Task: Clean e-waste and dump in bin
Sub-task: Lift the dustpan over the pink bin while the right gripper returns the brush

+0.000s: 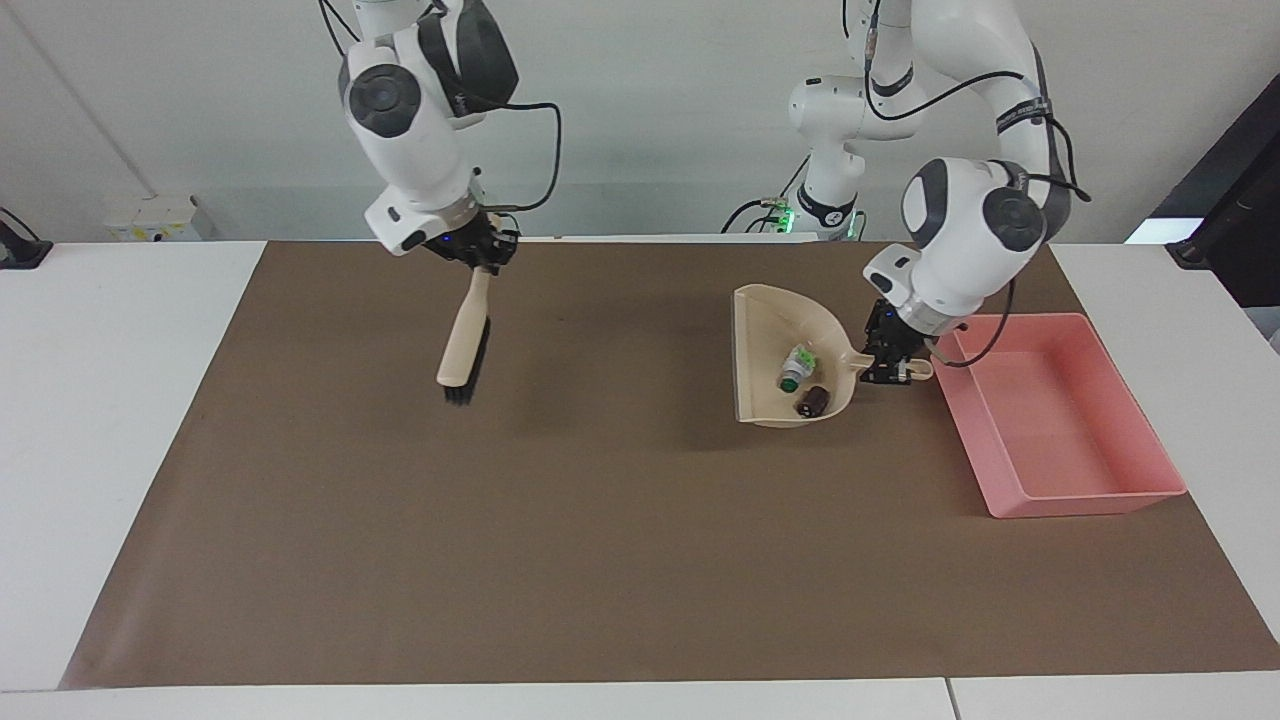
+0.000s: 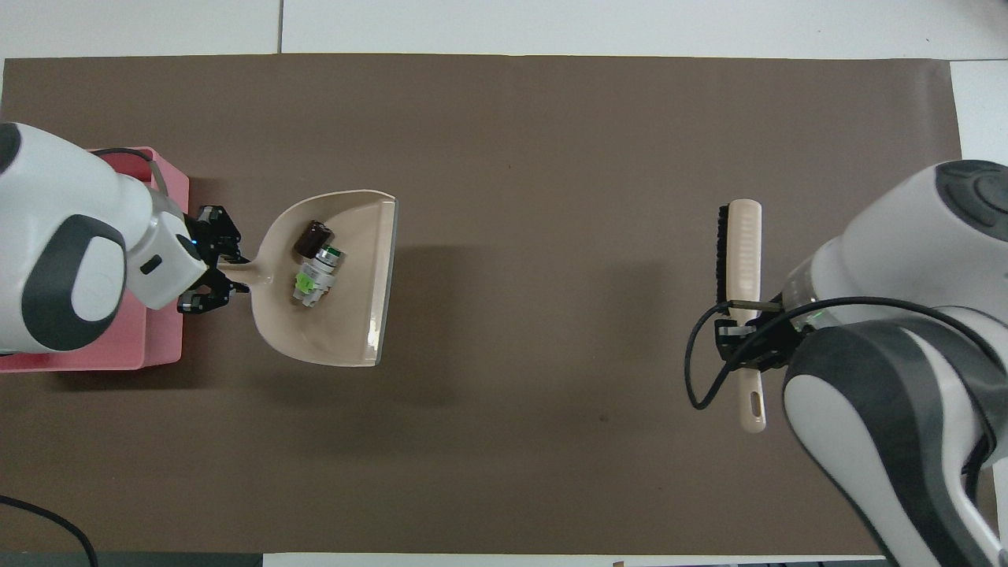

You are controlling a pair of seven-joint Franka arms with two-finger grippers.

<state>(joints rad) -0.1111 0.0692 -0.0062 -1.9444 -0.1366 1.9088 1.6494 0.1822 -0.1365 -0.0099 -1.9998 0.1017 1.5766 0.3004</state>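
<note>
A white bench (image 1: 120, 420) is covered over most of its top by a brown mat (image 1: 600, 560).

Toward the right arm's end, a beige hand brush (image 1: 465, 345) is held up over the mat. It hangs tilted, with its dark bristles at the lower end. The right pincer (image 1: 480, 258) is clamped shut on the brush's handle, below a wrist that is bent downward from a raised arm. In the overhead view the middle of the handle is hidden by the pincer, and its end with a hanging slot is seen below it.

A beige dustpan (image 1: 765, 340) is held above the mat, its shadow lying on the mat below it. Both pieces of e-waste lie touching in the pan: the white block with the green tip (image 1: 796, 366) and the dark stubby cylinder (image 1: 812, 400), the cylinder being farther from the robots. The orange patch cannot be made out.

The left pincer (image 1: 893, 355) is closed on the dustpan's handle, just beside the pink bin (image 1: 1090, 500) at the left arm's end. The handle's end is seen at the bin's wall. No e-waste is seen in the bin. In the overhead view much of the bin is covered by the left arm's wrist (image 2: 71, 252).
</note>
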